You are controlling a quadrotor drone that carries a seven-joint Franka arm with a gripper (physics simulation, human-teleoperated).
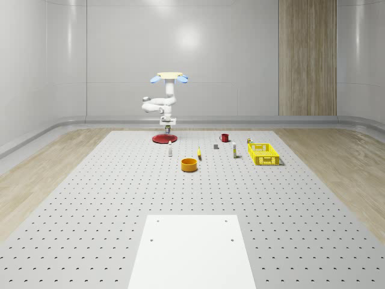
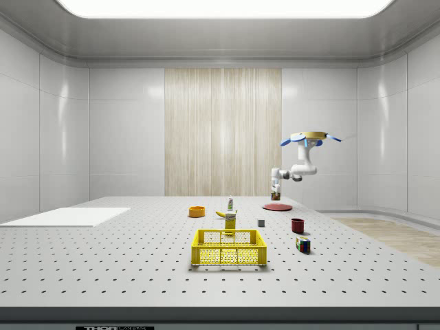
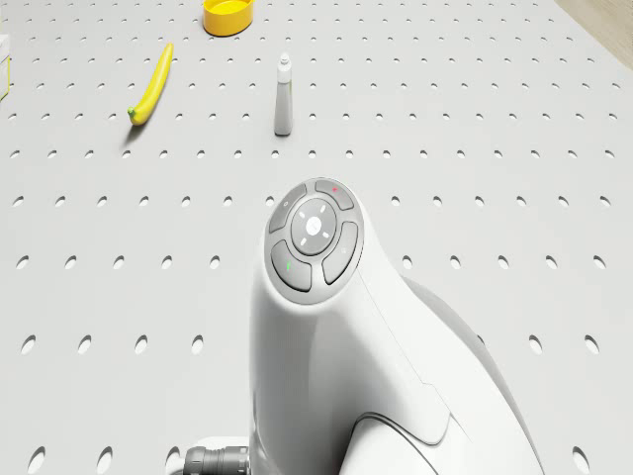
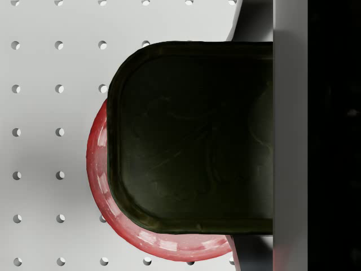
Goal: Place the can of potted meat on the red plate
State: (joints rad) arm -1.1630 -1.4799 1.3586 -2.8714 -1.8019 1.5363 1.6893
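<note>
A: Whole-scene view first. Where is the drone?

B: The drone (image 1: 171, 77) hovers over the far end of the table (image 1: 90, 198), above the plate (image 1: 162, 139). Its arm (image 1: 161, 105) hangs down, and the gripper (image 1: 168, 124) sits just above the plate, clamped on the can (image 1: 168, 129). The can is in the air, not touching the plate.

A: What else is on the table?

B: A tube (image 1: 170, 150), an orange bowl (image 1: 189, 164), a banana (image 1: 199, 153), a red mug (image 1: 224, 137), a grey cube (image 1: 216, 146) and a yellow crate (image 1: 263, 153). A white sheet (image 1: 192, 250) lies at the near end.

A: And the side view?

B: The drone (image 2: 311, 138) hovers at the far right, its arm (image 2: 297, 172) bent down to the gripper (image 2: 276, 188). The can (image 2: 276, 195) is held just over the plate (image 2: 277, 206). The crate (image 2: 228, 247) stands nearest, with the mug (image 2: 298, 225) to its right.

A: Drone view?

B: The arm (image 3: 346, 336) is close below, over the table (image 3: 495, 148). Beyond it lie the tube (image 3: 284, 96), the banana (image 3: 151, 85) and the bowl (image 3: 228, 15).

A: Wrist view?

B: The can (image 4: 192, 135) is dark, pressed between both fingers (image 4: 290, 135), and hides most of the plate (image 4: 98, 169) beneath it.
</note>
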